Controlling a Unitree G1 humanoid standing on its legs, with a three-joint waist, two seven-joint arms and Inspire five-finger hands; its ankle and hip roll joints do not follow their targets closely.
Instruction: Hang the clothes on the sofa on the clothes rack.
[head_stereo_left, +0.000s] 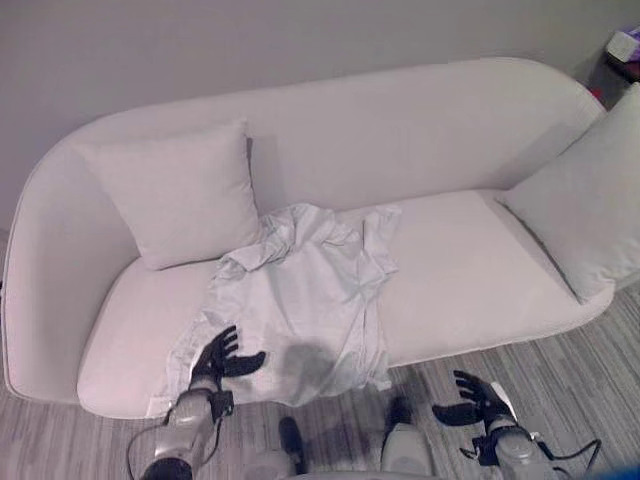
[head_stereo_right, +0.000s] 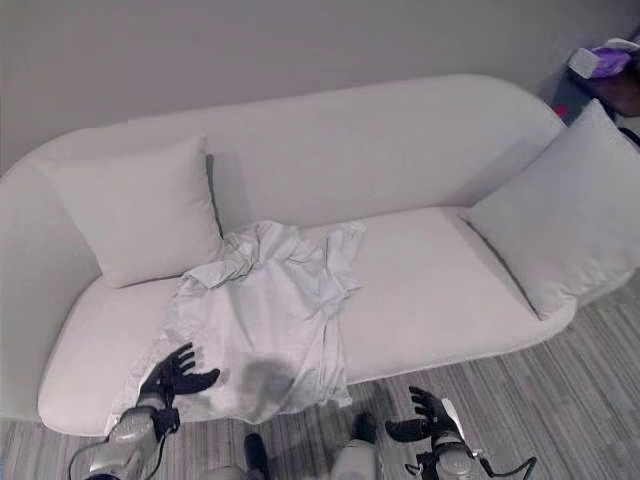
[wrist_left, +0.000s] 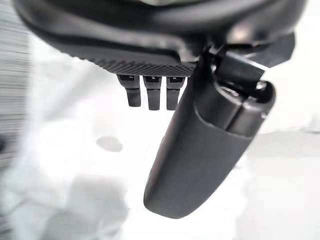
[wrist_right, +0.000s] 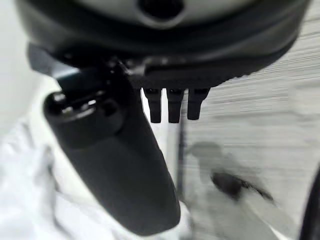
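lying crumpled across the seat of the sofa (head_stereo_left: 470, 270), the pale shirt (head_stereo_left: 300, 300) runs from the back cushions down over the front edge. the left hand (head_stereo_left: 220, 360) hovers over its near hem, fingers spread, apparently not touching. the right hand (head_stereo_left: 470, 398) hangs relaxed over the floor (head_stereo_left: 560, 370), farther off.

Pale curved sofa (head_stereo_left: 470, 270) set on striped floor (head_stereo_left: 560, 370), crumpled white shirt (head_stereo_left: 300, 300) spread on seat (left of centre), cushion (head_stereo_left: 180, 195) propped at left end, another cushion (head_stereo_left: 590, 200) at right end
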